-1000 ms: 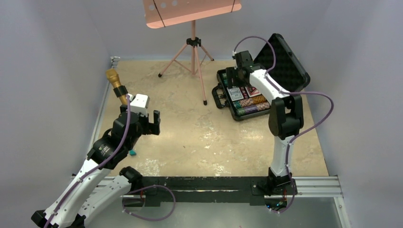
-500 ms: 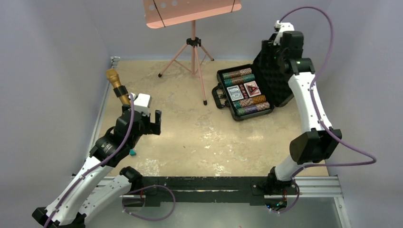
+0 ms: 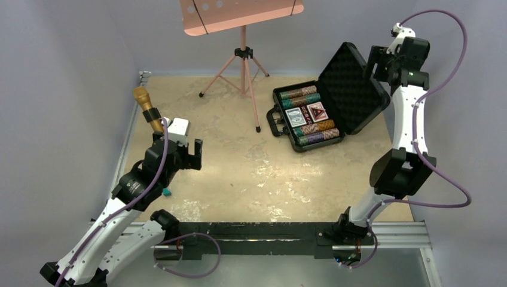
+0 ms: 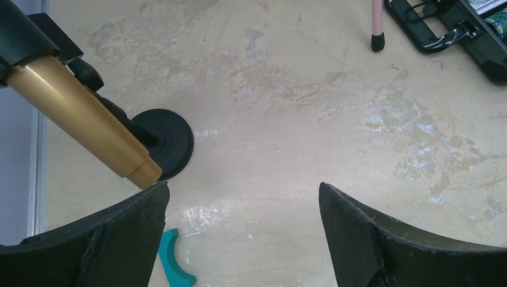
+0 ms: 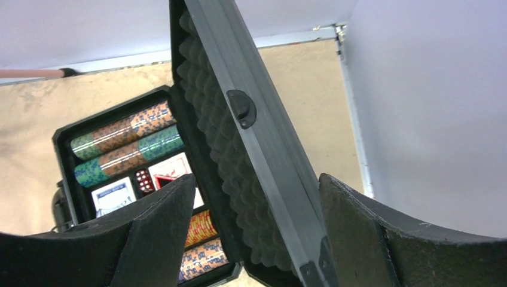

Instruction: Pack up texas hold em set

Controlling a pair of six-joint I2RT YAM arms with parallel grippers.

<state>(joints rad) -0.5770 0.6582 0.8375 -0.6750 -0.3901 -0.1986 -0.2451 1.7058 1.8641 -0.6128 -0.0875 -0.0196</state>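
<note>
Your packed case (image 3: 318, 145) sits at 2 o'clock, and your right gripper (image 5: 254, 185) is spread wide around the stiff lid (image 3: 353, 89), clamping nothing, so I'd push that top rim since it should hinge down light.

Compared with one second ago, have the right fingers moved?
Yes. In the top view the right fingers went from over the case rightward and farther back, and now straddle the edge of its open lid.

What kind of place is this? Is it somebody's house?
Probably a robot test booth, not a house: plain walls box in one scuffed table, and two robot arms are bolted to a metal rail at its edge.
</note>
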